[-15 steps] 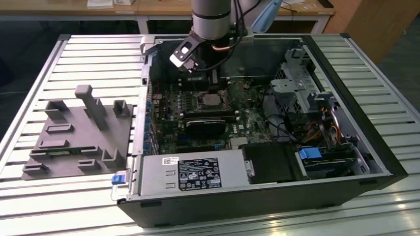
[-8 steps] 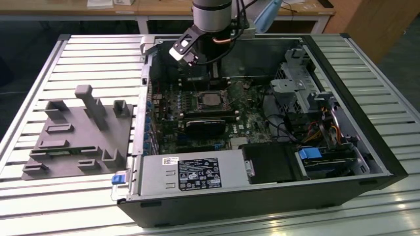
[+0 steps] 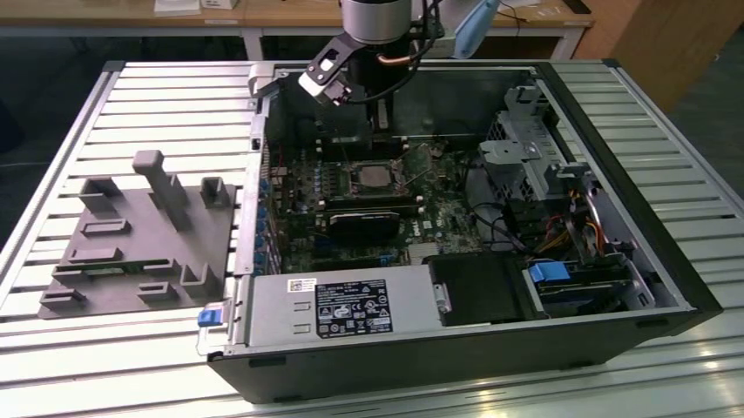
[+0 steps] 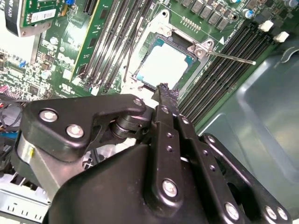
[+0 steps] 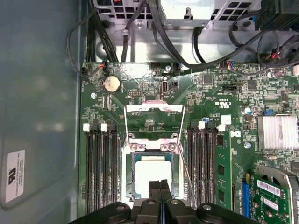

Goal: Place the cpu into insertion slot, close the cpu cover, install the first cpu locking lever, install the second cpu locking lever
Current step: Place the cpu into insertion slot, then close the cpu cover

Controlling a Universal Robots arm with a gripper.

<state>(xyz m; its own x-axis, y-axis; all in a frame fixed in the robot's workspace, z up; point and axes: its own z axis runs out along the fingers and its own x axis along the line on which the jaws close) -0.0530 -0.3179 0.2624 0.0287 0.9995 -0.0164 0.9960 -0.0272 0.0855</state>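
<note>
The cpu (image 5: 152,173) lies flat in the insertion slot (image 5: 131,179) on the green board, its pale metal top showing in both wrist views (image 4: 164,64) and in the exterior view (image 3: 375,177). The cpu cover (image 5: 154,122) is swung open and rests beyond the slot, its window showing the board underneath. Two thin wire levers (image 5: 126,137) (image 5: 186,164) are raised along the slot's sides, and one lever rod (image 4: 231,57) sticks out over the memory slots. My gripper (image 5: 160,185) (image 4: 163,89) hangs just above the cpu's edge, fingers shut with nothing between them. In the exterior view my gripper (image 3: 382,132) reaches down near the case's far wall.
Black memory slots (image 5: 100,172) (image 5: 203,168) flank the slot. A card (image 5: 275,196), a finned heat sink (image 5: 278,133) and cables (image 5: 187,46) crowd one side, the case wall (image 5: 42,93) the other. The grey power supply (image 3: 337,313) and a grey fixture (image 3: 139,235) are in the exterior view.
</note>
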